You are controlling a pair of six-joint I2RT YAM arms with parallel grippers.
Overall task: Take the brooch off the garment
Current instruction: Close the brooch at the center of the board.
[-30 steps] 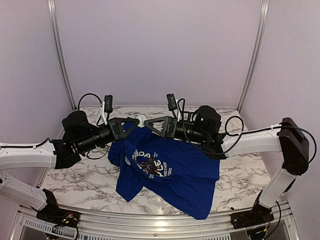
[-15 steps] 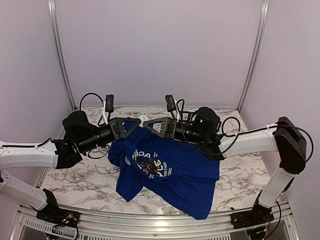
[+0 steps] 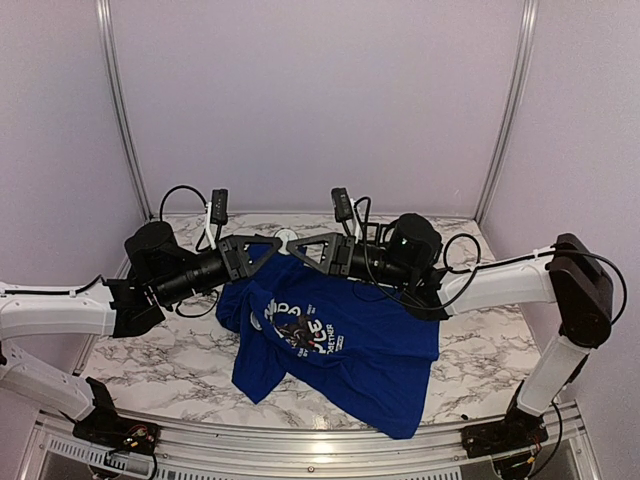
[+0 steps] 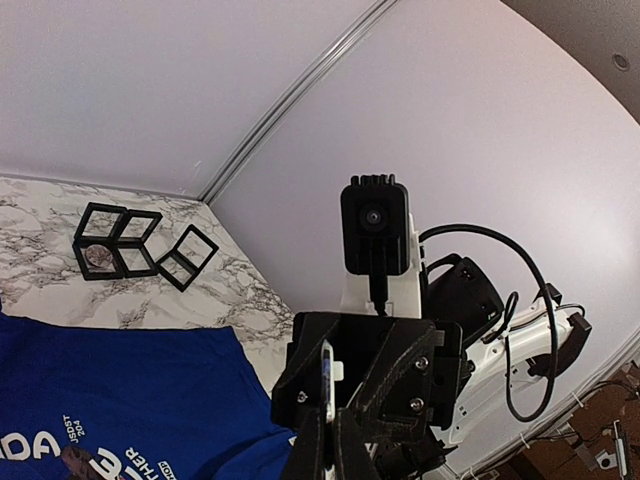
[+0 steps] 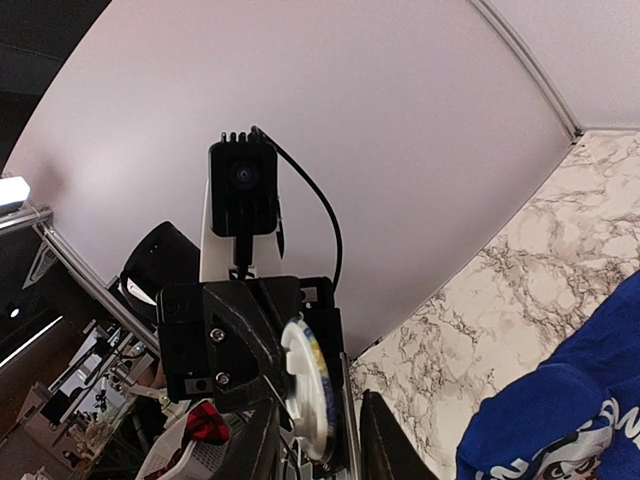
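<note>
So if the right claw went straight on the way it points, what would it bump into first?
Most likely the white round brooch just ahead of the right gripper, with the left gripper right behind it.

We see a white-grey marble table in a booth w/ lilac walls, alu posts at the back corners and a metal rail along the near edge. Near a wall corner lie small black square frames: a few clustered and touching, one more just beside them. Outside the booth there's clutter, too blurry to ID.
</note>
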